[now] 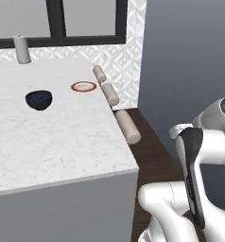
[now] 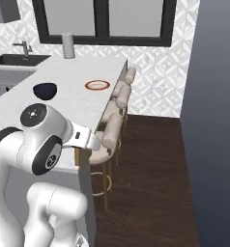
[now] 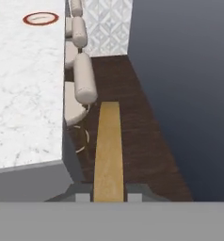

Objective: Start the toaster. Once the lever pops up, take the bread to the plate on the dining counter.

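Tool (image 3: 108, 190) clamps the flat tan bread (image 3: 108, 150) edge-on; round red-rimmed plate (image 3: 40, 19) on veined marble dining counter (image 3: 20, 94)

We see the bread (image 3: 108, 150) as a tan-gold strip with a paler top edge. The plate (image 1: 83, 86) has a red rim around a white centre. The dining tabletop (image 1: 62, 137) is white marble with faint grey veins, over a plain grey side. A bowl (image 1: 38, 99) is dark blue, nearly black. The stools (image 2: 112, 130) are beige with thin brass-coloured legs. The floor (image 2: 150, 183) is dark brown wood. The wall (image 2: 150, 72) carries a white and grey geometric tile pattern, the window frame (image 2: 102, 21) is black, and a canister (image 1: 22, 49) is pale grey.
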Tool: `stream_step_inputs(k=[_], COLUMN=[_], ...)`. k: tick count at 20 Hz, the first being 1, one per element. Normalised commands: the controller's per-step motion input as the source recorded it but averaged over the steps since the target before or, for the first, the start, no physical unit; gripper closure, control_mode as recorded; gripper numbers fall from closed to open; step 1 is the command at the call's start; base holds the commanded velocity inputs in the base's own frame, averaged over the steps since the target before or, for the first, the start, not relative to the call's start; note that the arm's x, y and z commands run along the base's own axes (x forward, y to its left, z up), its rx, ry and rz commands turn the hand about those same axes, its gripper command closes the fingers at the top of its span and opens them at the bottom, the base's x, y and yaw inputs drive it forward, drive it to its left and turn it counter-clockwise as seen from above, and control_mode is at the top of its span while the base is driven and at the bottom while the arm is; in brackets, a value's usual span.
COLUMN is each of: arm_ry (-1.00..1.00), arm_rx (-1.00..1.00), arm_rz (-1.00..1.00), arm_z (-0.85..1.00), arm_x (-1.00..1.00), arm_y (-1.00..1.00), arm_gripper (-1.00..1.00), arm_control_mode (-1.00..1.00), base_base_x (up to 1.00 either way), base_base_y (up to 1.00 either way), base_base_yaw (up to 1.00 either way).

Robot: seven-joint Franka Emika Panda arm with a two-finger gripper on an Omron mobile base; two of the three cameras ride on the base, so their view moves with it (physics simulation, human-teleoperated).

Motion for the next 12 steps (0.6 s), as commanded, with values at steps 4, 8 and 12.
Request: stream_step_inputs(k=[4,8,12], arm_ry=[0.0,0.0,0.0], arm_rx=[0.0,0.0,0.0], arm_rz=[0.0,0.0,0.0], arm_z=[0.0,0.0,0.0], arm_x=[0.0,0.0,0.0], arm_y=[0.0,0.0,0.0], arm_gripper=[1.0,1.0,1.0], arm_control_mode=[1.0,1.0,1.0], base_base_x=[0.22,0.33,0.5], base_base_y=[-1.0,-1.0,-1.0], base_base_yaw=[0.0,0.01,0.04])
